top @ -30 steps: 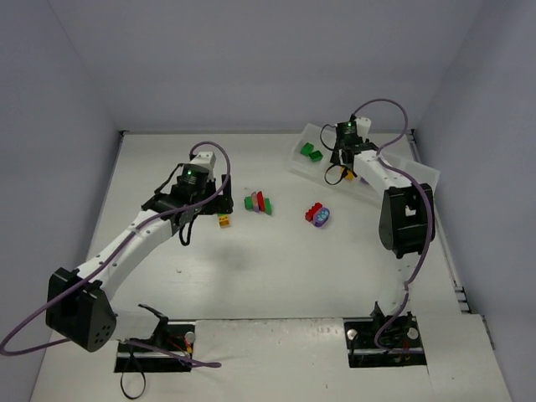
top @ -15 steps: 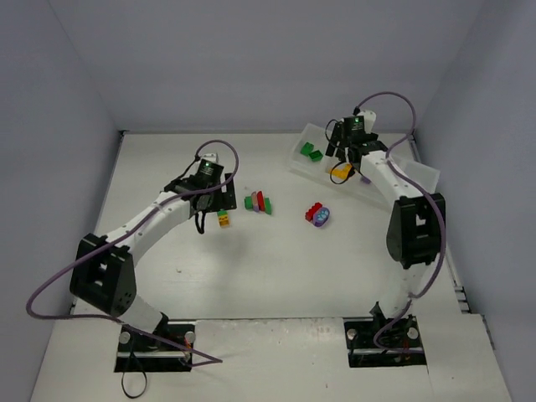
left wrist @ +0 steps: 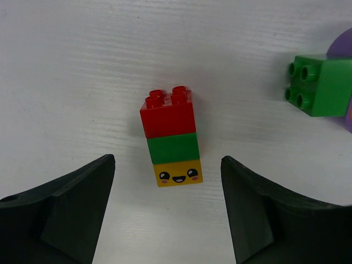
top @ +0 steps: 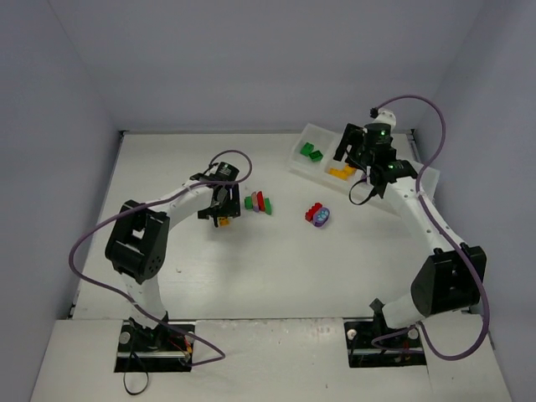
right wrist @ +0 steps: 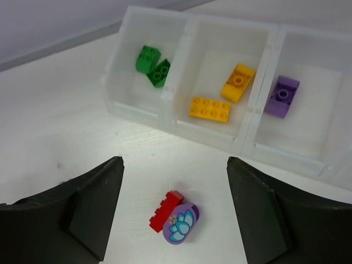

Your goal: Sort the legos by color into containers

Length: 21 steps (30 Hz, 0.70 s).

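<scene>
- The left gripper is hanging low over the white table with its pincer spread wide, gripping nothing.
- Its two dark fingers are flanking a small stack of legos, one on each side, and neither is touching it.
- The stack is lying on the table: a red brick at the far end, a green middle brick, and a yellow face brick nearest the fingers, smiling up.
- Off to the right of it a lone green brick is resting against a purple piece that is only partly in frame.
- The right gripper is hovering on the near side of the tray, its pincer equally wide and empty.
- In the tray, two green bricks are sitting in the leftmost compartment, two orange-yellow bricks in the next, and a purple brick in the third.
- The fourth compartment is showing too little for me to tell what is in it.
- On the table just in front of the tray, a loose red brick is lying against a rounded purple lego with a pale flower on top, both between the right fingers in that wrist view and untouched.
</scene>
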Available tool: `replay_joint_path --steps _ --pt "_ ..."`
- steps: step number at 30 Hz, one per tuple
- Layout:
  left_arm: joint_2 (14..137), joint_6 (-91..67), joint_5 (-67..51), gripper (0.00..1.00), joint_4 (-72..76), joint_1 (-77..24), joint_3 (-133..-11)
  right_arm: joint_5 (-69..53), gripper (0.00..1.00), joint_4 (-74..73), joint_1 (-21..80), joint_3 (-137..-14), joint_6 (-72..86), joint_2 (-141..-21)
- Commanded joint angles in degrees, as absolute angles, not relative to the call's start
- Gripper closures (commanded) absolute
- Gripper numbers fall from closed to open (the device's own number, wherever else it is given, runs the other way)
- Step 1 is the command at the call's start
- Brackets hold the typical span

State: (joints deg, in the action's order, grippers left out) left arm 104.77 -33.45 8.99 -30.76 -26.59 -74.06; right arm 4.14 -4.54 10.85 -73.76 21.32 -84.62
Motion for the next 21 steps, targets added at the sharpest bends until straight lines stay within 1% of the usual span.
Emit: replay_joint_path --steps 1,2,5,10,12,15,16,17,19,20,21 --pt "104.23 -34.63 9.4 0.29 -31.64 -26.28 -76.38 1.58 0.28 -2.55 10.81 -72.07 22.06 -81.74" --pt "104.41 -34.8 9.4 0.3 -31.47 -26.28 -76.29 1.67 0.28 -2.64 10.81 -71.37 21.71 -81.13" --pt "104.5 -35.42 9.14 0.37 -30.41 -26.28 -75.32 1.67 0.28 -2.55 10.81 -70.49 21.36 -80.6" --pt "104.94 -36.12 8.88 0.4 -29.36 -26.37 -74.1 1.15 0.28 -2.37 10.81 -69.7 20.92 -80.42" --pt "105.38 -36.21 9.14 0.48 -28.74 -26.28 -73.65 0.53 0.28 -2.11 10.72 -69.61 20.92 -80.59" --pt "105.99 -35.95 9.14 0.58 -27.95 -26.37 -73.04 -2.19 0.28 -1.93 10.81 -69.96 20.83 -80.86" --pt "106.08 -35.69 8.97 0.59 -27.6 -26.37 -72.95 -2.72 0.28 -1.85 10.81 -70.05 20.66 -80.77" --pt "106.08 -35.51 8.79 0.73 -27.34 -26.45 -72.51 -3.33 0.28 -1.85 10.9 -70.14 20.57 -80.77" --pt "105.38 -34.64 7.92 0.84 -26.37 -26.37 -71.9 -4.04 0.28 -1.85 11.07 -70.4 20.3 -80.6" --pt "104.95 -34.37 7.82 0.88 -26.37 -26.45 -71.63 -4.56 0.29 -1.85 11.07 -70.49 20.04 -80.42" --pt "103.72 -33.93 7.65 0.97 -25.93 -26.54 -71.46 -6.05 0.29 -1.85 11.07 -70.58 19.95 -80.33"
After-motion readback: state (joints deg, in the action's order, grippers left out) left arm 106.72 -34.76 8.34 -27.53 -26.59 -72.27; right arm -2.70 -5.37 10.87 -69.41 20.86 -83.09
